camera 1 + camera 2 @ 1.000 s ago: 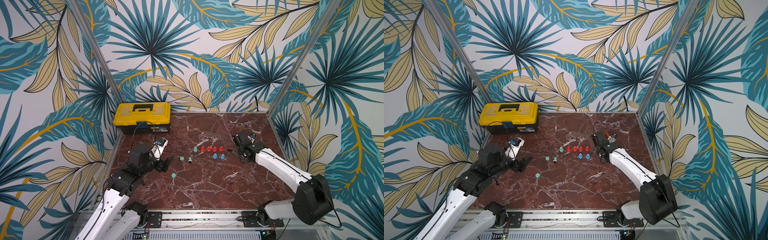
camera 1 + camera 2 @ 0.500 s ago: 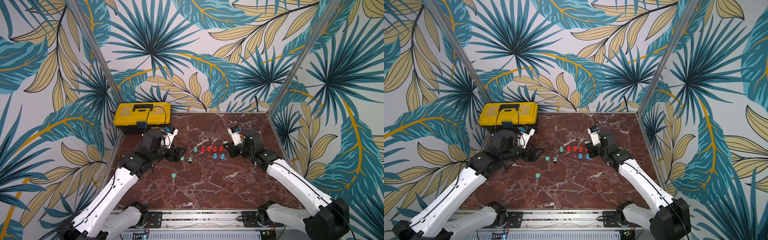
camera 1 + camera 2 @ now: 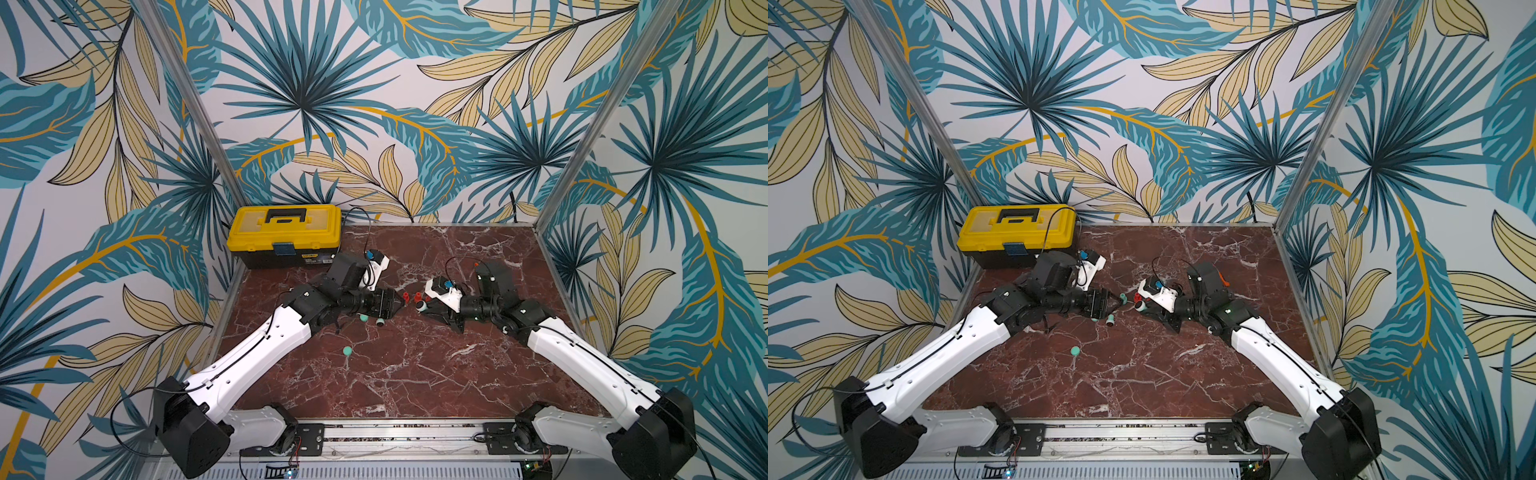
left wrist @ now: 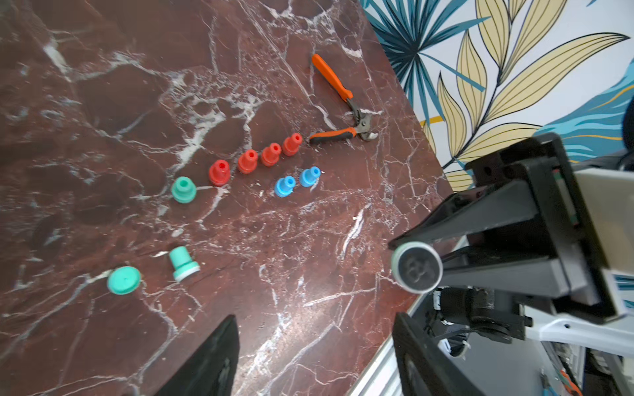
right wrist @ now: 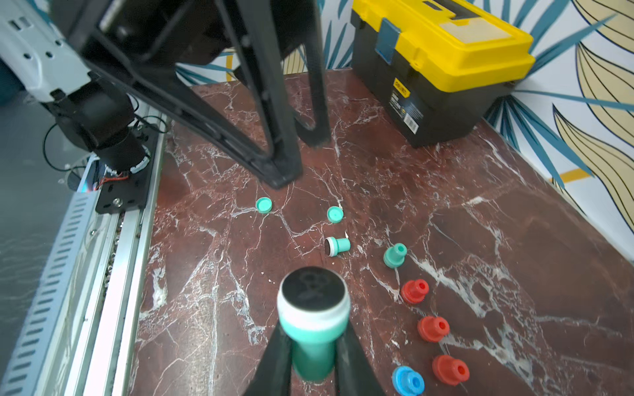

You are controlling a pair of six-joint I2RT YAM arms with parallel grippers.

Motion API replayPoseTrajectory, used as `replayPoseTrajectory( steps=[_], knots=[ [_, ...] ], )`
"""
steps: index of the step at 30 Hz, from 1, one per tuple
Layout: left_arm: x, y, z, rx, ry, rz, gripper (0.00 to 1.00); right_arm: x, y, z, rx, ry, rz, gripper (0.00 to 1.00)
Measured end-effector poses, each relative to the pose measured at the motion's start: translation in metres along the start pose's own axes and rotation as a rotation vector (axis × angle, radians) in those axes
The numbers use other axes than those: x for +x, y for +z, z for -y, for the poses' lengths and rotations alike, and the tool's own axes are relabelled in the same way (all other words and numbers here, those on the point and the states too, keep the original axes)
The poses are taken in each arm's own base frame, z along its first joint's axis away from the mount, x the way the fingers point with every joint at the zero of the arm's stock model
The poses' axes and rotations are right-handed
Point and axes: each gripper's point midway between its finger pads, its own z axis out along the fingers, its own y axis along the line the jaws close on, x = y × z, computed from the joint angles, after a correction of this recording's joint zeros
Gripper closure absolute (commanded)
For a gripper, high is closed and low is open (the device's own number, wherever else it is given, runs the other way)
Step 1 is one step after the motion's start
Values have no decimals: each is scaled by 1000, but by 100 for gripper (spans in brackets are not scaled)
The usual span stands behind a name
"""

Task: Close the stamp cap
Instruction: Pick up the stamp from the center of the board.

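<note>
Stamp cap (image 5: 263, 205) isn't picked up yet: it lies on the bench (image 5: 446, 223), left of the middle, with a second cap (image 5: 335, 214) near it. Left claw (image 4: 315, 320) has swung in to mid-bench, jaws apart and empty. Right claw (image 5: 314, 339) has come in too, clamped on the green stamp (image 5: 314, 308), pad facing the left claw. Left claw's grip on the stamp looks next.

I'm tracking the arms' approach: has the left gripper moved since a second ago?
Yes. The left gripper has swung from in front of the yellow toolbox toward the middle of the table, closer to the right gripper and its stamp.
</note>
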Motion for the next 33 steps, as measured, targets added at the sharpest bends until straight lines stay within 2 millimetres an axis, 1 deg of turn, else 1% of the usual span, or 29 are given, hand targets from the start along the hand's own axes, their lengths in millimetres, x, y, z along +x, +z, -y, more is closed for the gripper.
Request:
replayPoseTrajectory(
  steps=[3,9,16,20,23,28,33],
  knots=[
    [6,3,11,35,-42,-24,28,-3,6,-6,-21,-48,-2,98],
    [6,2,18,69,-151,-33,31,-11,11,-12,-40,-97,10,98],
    [7,1,24,101,-258,-50,41,-21,15,-18,-54,-131,32,98],
    [8,1,28,117,-304,-62,47,-28,19,-17,-59,-144,42,97],
    [11,1,33,127,-319,-74,50,-31,23,-17,-64,-150,45,96],
    [13,2,38,139,-331,-83,57,-35,27,-18,-73,-158,49,95],
    [12,2,37,134,-339,-76,66,-36,28,-18,-72,-160,48,94]
  ],
)
